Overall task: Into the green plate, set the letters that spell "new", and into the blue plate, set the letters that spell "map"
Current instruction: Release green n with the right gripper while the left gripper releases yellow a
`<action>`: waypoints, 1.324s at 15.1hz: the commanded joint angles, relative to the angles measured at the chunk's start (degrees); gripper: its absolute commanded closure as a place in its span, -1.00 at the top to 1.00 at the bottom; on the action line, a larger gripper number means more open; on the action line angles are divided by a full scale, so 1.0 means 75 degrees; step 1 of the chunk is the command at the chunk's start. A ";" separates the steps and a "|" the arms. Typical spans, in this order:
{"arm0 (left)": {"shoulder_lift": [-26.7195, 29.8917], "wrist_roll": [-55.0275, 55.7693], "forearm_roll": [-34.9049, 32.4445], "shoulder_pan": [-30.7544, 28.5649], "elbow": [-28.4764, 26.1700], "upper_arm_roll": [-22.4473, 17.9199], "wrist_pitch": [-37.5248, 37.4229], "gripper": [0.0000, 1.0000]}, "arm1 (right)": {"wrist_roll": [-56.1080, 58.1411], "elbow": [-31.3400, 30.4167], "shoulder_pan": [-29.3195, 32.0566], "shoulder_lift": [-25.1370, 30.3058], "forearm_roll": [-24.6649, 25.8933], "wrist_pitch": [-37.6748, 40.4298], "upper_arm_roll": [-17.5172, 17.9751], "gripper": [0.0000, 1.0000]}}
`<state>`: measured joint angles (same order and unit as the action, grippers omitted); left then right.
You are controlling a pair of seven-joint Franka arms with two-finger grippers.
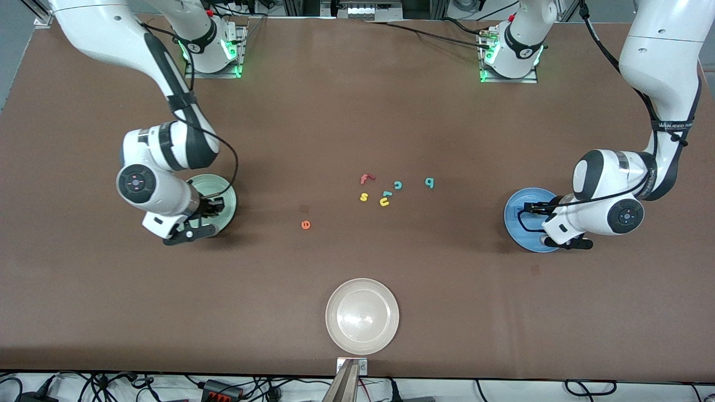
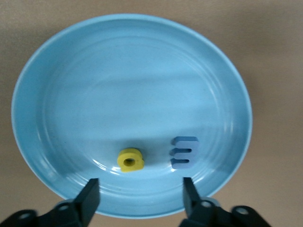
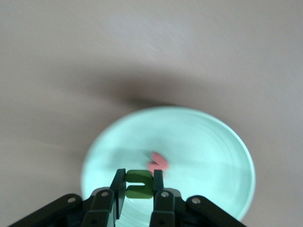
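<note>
- The dark green n [image 3: 139, 183] sits pinched between the fingers of the right tool [image 3: 139, 189], held in the air over the green plate [image 3: 227, 156], where the pink-red w [image 3: 156, 162] already lies.
- The orange e [image 1: 305, 224] lies alone on the bare desk [image 1: 357, 111], between the green plate and the loose cluster of letters at mid-desk.
- In the blue plate [image 2: 132, 85] the yellow a [image 2: 130, 160] and the blue m [image 2: 184, 152] rest side by side, apart from each other; the left tool [image 2: 141, 189] hangs over that plate with its fingers spread wide and nothing between them.
- The teal p [image 1: 429, 182] lies flat on the desk, a little apart from the cluster and toward the left arm's end.
- Handling, as a judgement: the letters look like light, soft foam, unlikely to break but easy to nudge or flip; a pinch across a straight stem, such as the p's upright or the e's flat sides, seems the safest hold.
- Strays near the middle: a red f [image 1: 366, 178], a teal c [image 1: 397, 185], a yellow s [image 1: 363, 196] and a yellow u [image 1: 384, 201], the last touching a small teal piece.
- A cream plate [image 1: 362, 316] stands nearest the front camera, with nothing in it.
</note>
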<state>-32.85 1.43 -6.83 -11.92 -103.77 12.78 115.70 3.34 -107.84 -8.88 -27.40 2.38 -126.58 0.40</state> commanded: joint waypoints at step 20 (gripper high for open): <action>-0.0107 0.4401 -0.1854 0.1249 -0.1785 0.2948 0.2254 1.00 | -0.0887 0.0607 -0.0677 -0.0142 -0.0304 -0.0688 0.0393 1.00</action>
<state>-32.25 32.74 -17.14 -2.30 -117.20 34.61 130.28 0.50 -107.10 -10.67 -26.20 1.66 -131.83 3.57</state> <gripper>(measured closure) 0.000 0.000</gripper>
